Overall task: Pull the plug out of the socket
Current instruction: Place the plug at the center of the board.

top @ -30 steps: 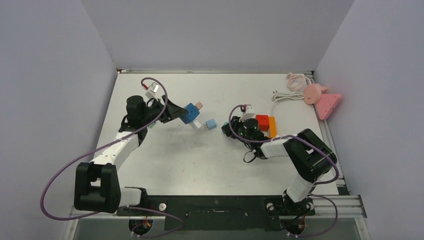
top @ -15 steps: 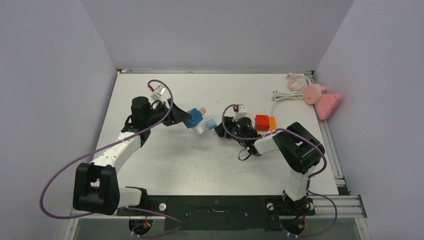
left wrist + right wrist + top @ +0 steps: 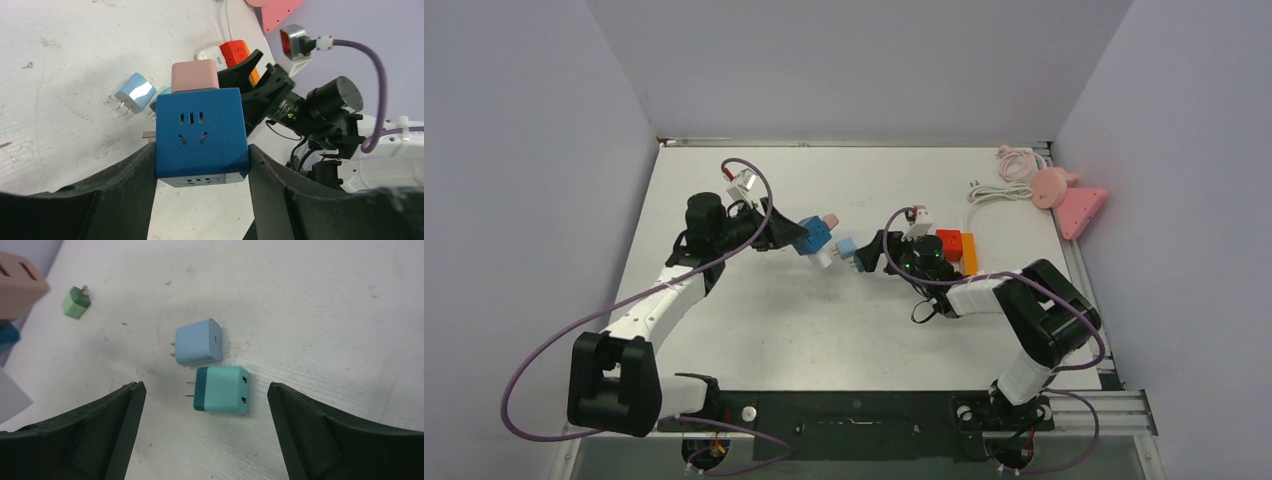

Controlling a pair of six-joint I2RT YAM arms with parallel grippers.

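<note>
Left gripper, fingers clamped on opposite side faces of the blue socket, holds it off the table with the pink plug seated in its top face. Right gripper, fingers wide apart and empty, hovers over the teal plug and pale-blue plug, which lie loose and almost touching; a green plug lies well apart. The pink plug and a white plug appear to be the ones left to pull. The right fingers should close on each plug's flat sides and draw straight along the pin axis, without twisting, while the left grip stays firm.
</note>
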